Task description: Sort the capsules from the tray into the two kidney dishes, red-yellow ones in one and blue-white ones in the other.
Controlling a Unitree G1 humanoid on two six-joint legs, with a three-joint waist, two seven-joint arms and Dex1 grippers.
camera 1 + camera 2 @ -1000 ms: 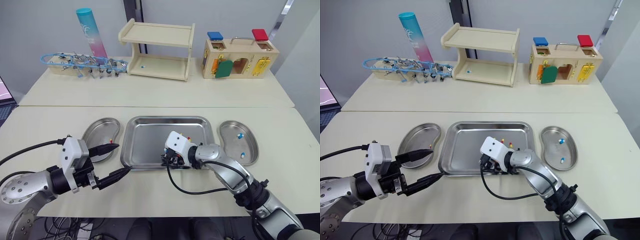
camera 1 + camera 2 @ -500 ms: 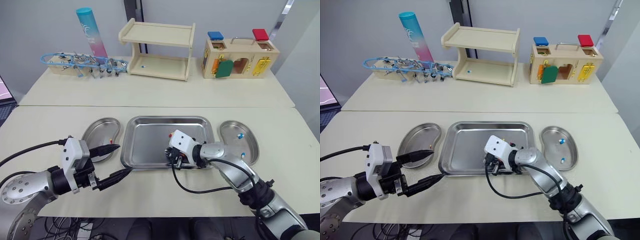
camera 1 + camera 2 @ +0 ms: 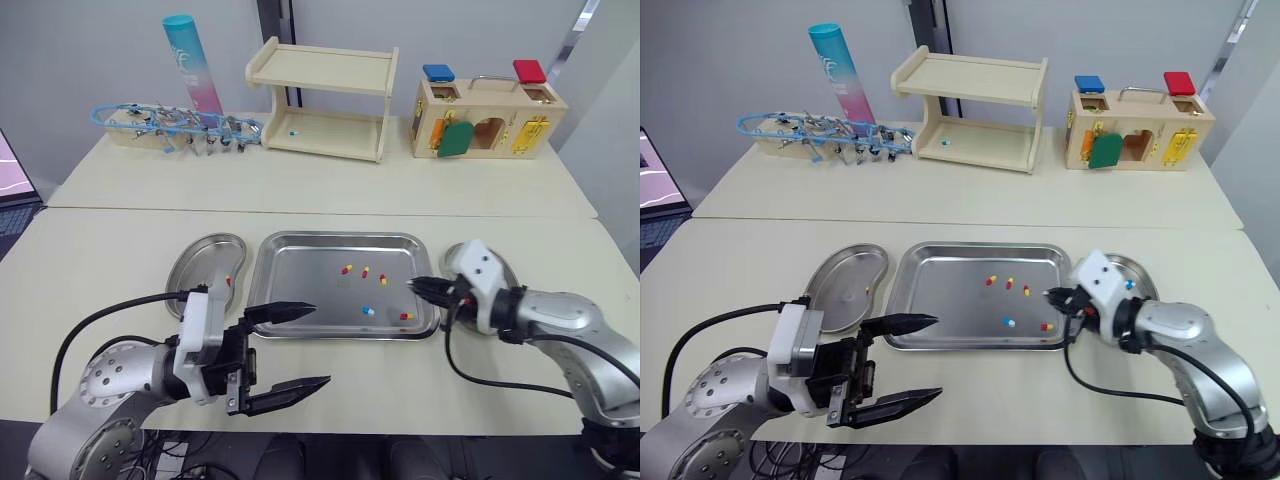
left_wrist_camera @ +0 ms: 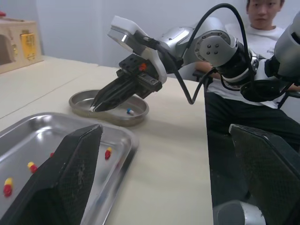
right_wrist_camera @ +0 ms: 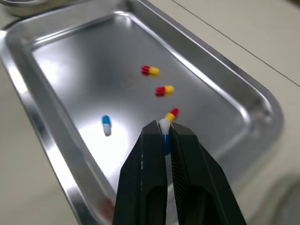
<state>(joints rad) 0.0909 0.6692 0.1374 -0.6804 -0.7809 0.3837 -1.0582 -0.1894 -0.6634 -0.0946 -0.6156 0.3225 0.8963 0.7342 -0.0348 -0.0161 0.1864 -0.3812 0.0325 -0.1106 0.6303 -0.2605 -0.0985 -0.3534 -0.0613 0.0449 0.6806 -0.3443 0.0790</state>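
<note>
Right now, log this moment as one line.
right gripper shut on blue-white capsule | over tray, right end | left gripper open, by tray front

Two cream tables [image 3: 100,260] stand edge to edge under even light. A wooden shelf [image 3: 320,100] sits on the far one, against a pale grey wall [image 3: 80,50]. A dark vertical strip [image 3: 268,15] rises behind the shelf, with a wooden lock box [image 3: 487,118] to its right.

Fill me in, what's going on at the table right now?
The right gripper has its jaws shut on a blue-white capsule over the right end of the tray, next to the right kidney dish. The left gripper hovers with jaws open at the tray's near left corner, holding nothing. Four red-yellow capsules and one loose blue-white capsule lie in the tray.
</note>
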